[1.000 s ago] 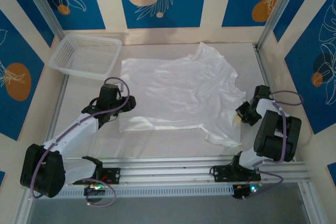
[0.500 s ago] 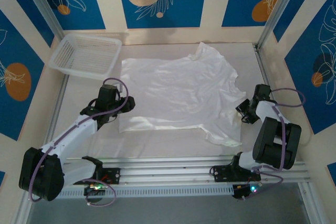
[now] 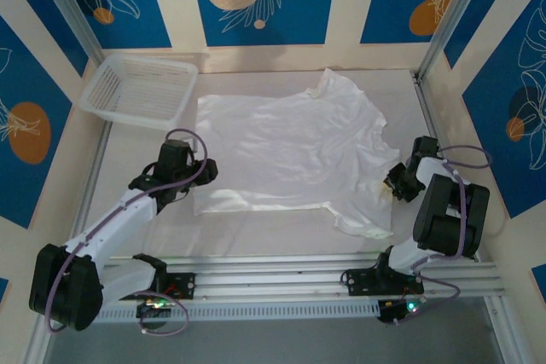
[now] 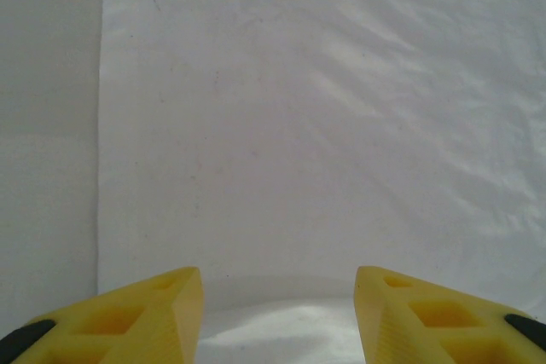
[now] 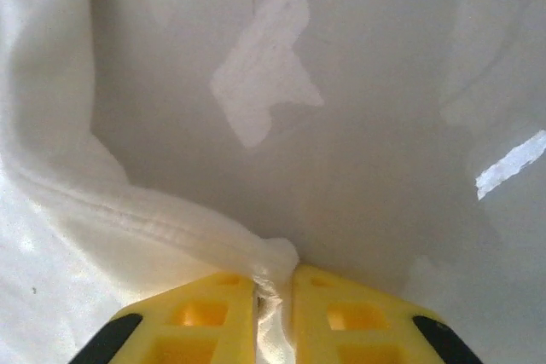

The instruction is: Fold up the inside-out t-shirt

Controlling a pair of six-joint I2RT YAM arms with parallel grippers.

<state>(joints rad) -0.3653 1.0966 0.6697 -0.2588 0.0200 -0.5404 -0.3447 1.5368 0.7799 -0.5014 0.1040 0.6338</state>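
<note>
White inside-out t-shirt (image 3: pixel 290 155) spread flat mid-surface (image 3: pixel 256 232), right end effector (image 5: pixel 275 283) pinched closed on its bunched right hem, clearest from the right wrist, left end effector (image 4: pixel 279 296) half open over the shirt's left edge, mesh basket (image 3: pixel 141 87) far left in the top view

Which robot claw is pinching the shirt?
The right gripper: it is shut on an edge of the shirt, while the left gripper hangs open, holding nothing.
</note>
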